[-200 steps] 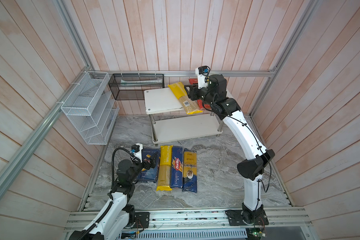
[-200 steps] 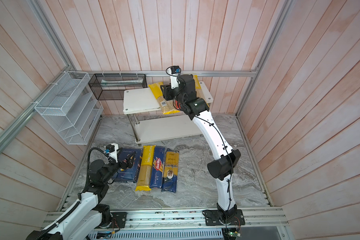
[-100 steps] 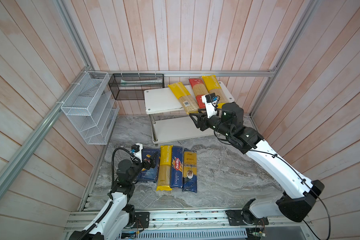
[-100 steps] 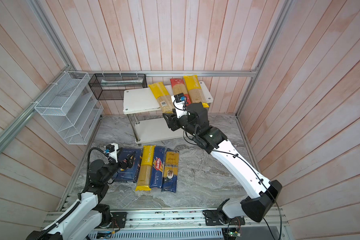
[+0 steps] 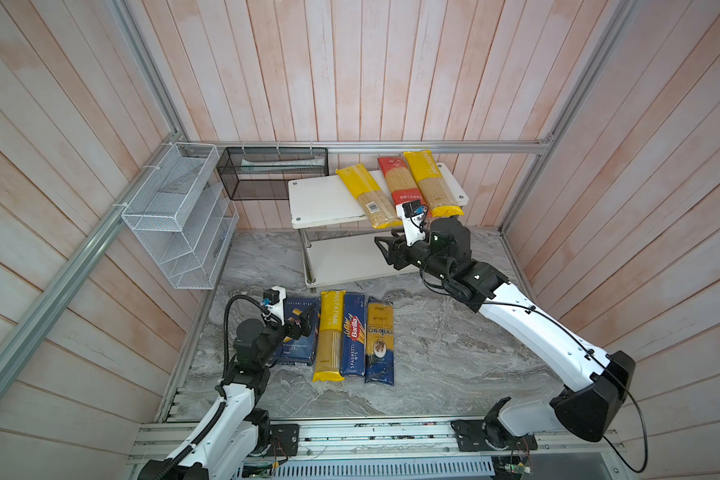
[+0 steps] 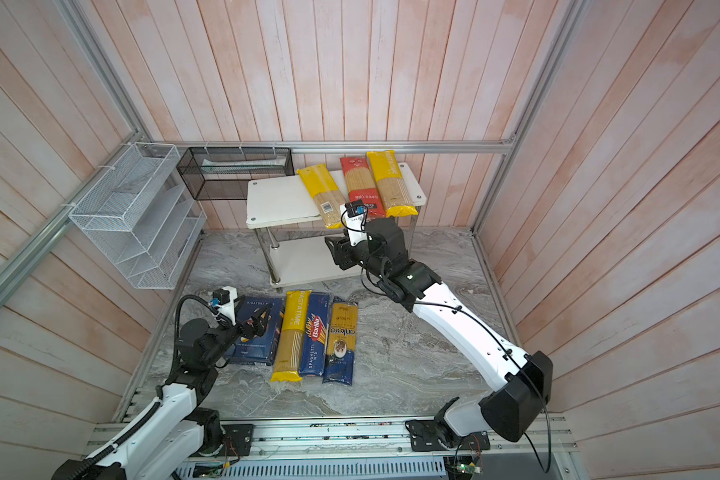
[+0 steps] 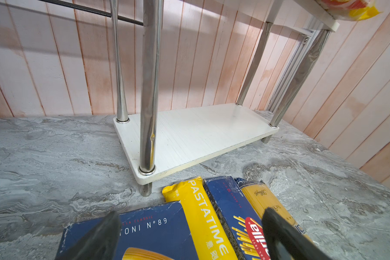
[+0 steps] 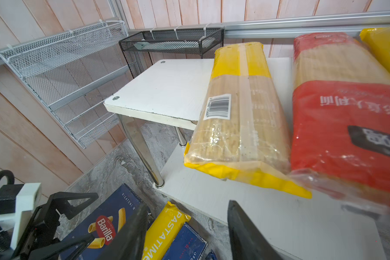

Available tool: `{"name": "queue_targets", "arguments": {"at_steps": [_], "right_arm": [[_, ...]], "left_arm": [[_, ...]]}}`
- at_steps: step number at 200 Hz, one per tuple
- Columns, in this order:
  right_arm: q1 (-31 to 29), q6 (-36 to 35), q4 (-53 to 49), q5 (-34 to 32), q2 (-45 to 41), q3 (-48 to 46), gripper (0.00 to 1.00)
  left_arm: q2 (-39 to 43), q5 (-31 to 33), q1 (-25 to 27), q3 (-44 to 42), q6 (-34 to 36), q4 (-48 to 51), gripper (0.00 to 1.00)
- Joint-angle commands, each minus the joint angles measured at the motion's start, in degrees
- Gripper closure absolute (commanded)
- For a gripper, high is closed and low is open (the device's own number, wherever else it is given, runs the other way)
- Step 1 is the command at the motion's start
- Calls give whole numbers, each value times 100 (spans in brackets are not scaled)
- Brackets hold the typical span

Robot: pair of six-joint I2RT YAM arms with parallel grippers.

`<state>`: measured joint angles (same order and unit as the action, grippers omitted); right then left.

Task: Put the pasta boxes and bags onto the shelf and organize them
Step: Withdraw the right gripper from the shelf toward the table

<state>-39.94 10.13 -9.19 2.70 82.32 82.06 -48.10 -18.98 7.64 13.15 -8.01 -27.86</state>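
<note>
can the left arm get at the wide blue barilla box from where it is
Probably yes: the left arm hangs just over the wide blue box, jaws open and empty, and nothing lies on top of it.

Partly hidden under the left gripper (image 5: 303,326) in both top views: wide Barilla box (image 5: 304,355). Cut off at the right wrist view's edge: red bag (image 8: 347,135), yellow bag (image 8: 385,49). Blurred up close, ends out of frame: fingers (image 8: 131,234) of the right gripper (image 8: 187,204).
</note>
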Motion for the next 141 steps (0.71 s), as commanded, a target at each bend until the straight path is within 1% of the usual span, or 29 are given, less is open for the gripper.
{"name": "queue_targets", "arguments": {"at_steps": [1,41,108,141], "right_arm": [[13,103,253,110,147,151,44],[12,126,371,285,494,353,43],[13,51,159,673,1175,1032,43],[-9,-80,-85,706,1355,1295,42]], "left_arm": [[-7,5,5,-2,-16,-18,0],[-46,1,8,12,-10,-18,0],[-40,-1,9,7,-16,-18,0],[-51,-1,6,14,-16,-18,0]]}}
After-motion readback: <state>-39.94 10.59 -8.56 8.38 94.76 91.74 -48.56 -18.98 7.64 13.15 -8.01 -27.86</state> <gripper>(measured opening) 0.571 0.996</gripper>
